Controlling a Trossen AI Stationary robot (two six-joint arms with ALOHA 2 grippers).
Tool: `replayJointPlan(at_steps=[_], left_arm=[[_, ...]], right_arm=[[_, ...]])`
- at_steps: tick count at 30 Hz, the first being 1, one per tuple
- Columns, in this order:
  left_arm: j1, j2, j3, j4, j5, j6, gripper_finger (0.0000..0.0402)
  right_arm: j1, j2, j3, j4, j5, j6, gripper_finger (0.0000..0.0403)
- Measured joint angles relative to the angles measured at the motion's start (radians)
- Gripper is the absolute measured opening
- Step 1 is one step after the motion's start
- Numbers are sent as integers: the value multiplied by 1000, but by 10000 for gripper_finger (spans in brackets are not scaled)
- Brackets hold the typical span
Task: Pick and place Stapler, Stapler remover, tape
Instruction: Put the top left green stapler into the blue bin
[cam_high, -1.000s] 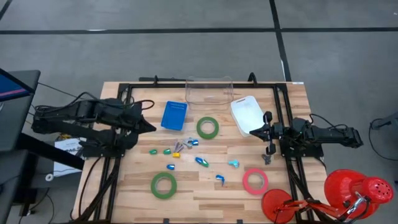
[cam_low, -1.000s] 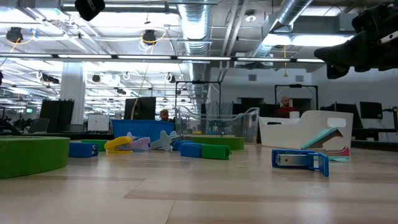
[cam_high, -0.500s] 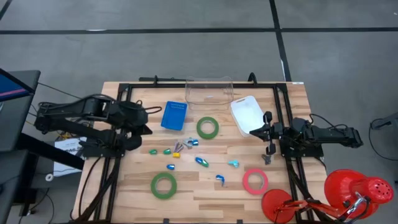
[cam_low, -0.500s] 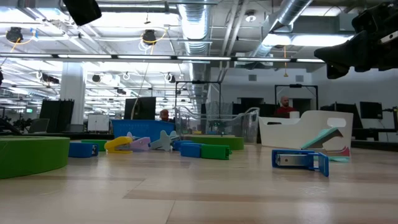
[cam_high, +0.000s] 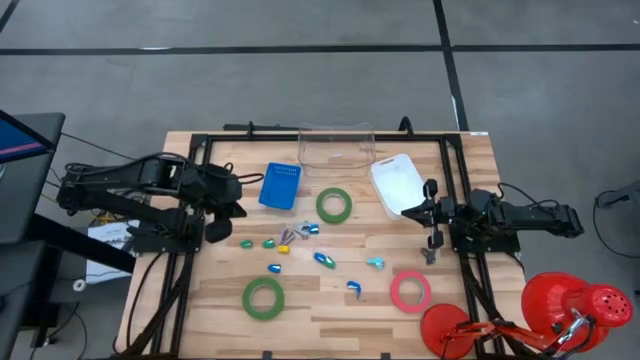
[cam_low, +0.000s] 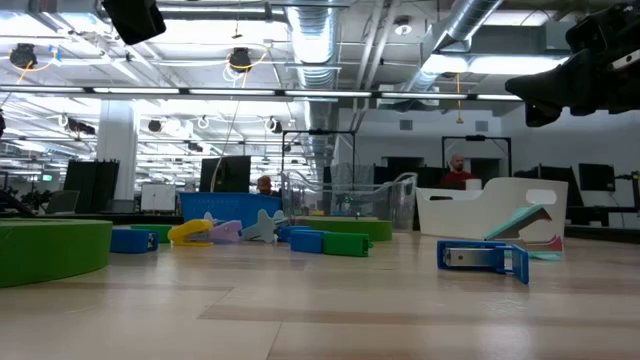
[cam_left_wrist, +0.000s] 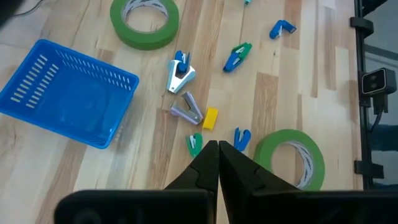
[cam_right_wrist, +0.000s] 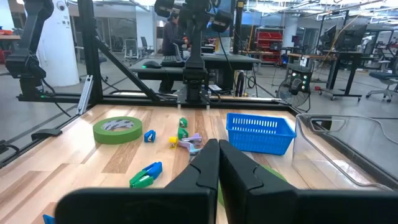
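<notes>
Three tape rolls (cam_high: 334, 205) – two green, one pinkish-red – on table (cam_high: 330, 310).

Across the middle of the surface (cam_high: 330, 310) you face a scatter of small clips (cam_high: 322, 258), with wide gaps between many of them. One green tape roll (cam_high: 334, 205) lies flat between the blue basket (cam_high: 280, 185) and white tray (cam_high: 398, 183), leaving the way to both open. The near green roll (cam_high: 263, 297) and pink roll (cam_high: 410, 291) flank bare wood along the near edge. A clear bin (cam_high: 336, 144) closes the far edge.
</notes>
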Motion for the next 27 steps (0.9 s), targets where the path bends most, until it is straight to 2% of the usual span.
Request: replayJointPlan(at_steps=[6,11,20,27], left_arm=[[0,0,-17,1,0,-43,10],[0,25,-48,-3,0,-117,42],[0,132,-49,-9,11,-150,153],[0,213,-49,-45,172,-158,244]], right_arm=[[0,0,0,0,0,0,1],[0,0,0,0,0,0,1],[0,0,0,0,0,0,1],[0,0,0,0,0,0,1]])
